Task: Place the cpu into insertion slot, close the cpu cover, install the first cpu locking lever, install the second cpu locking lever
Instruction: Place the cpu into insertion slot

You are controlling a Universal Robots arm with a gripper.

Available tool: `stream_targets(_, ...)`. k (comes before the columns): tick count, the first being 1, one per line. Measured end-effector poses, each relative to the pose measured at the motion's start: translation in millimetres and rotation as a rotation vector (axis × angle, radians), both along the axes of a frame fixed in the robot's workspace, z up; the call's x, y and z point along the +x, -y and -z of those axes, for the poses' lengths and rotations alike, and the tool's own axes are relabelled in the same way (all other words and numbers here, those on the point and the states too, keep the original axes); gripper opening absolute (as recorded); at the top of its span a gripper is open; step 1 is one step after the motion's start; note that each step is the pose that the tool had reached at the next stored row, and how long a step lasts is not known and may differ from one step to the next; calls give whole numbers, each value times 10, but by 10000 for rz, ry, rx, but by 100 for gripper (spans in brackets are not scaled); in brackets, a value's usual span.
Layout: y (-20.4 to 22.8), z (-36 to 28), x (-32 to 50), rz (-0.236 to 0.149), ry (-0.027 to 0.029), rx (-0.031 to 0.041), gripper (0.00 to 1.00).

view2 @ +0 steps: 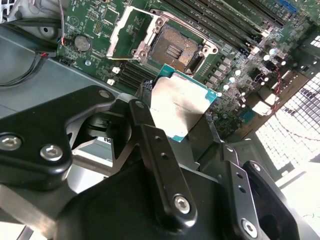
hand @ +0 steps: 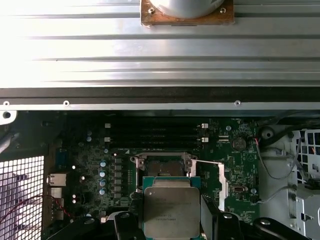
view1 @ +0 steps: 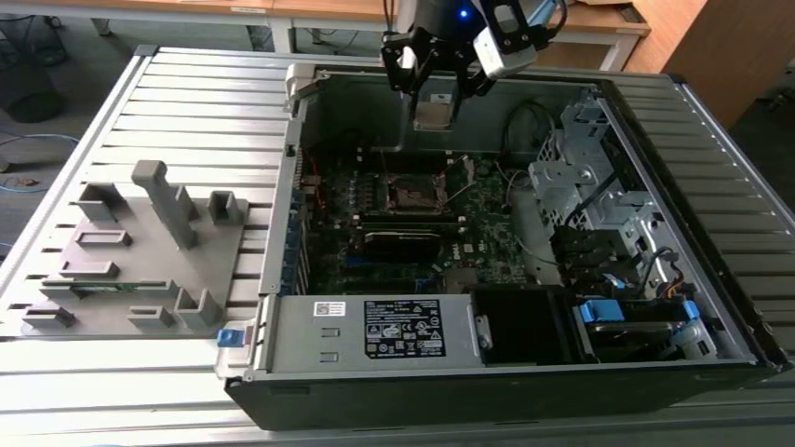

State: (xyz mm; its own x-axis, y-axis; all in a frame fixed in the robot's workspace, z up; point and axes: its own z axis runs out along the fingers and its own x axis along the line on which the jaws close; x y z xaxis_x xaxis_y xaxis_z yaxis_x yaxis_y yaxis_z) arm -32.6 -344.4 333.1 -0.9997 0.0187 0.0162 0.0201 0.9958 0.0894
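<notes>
Holding the cpu (hand: 171,212) clamped in the gripper (view1: 435,97) above the open insertion slot (view2: 175,47); risks damaging it if lowered tilted or off-centre.

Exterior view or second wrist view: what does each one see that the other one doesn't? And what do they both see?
The exterior view adds the big picture: the whole open computer case, the slatted table it sits on, and a grey holder tray beside the case, on the exterior view's left. The second wrist view adds close detail: the round coin battery and the cpu cover swung open beside the socket. Both share the gripper shut on the cpu, lifted clear of the insertion slot, which is empty.
</notes>
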Motion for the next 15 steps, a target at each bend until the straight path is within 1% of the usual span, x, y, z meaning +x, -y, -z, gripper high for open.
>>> stream_targets(7, 0, 8, 0, 0, 1, 3, 54)
stream_targets(11, 0, 30, 0, 0, 0, 1, 54)
stream_targets(15, 0, 73, 0, 0, 0, 0, 54)
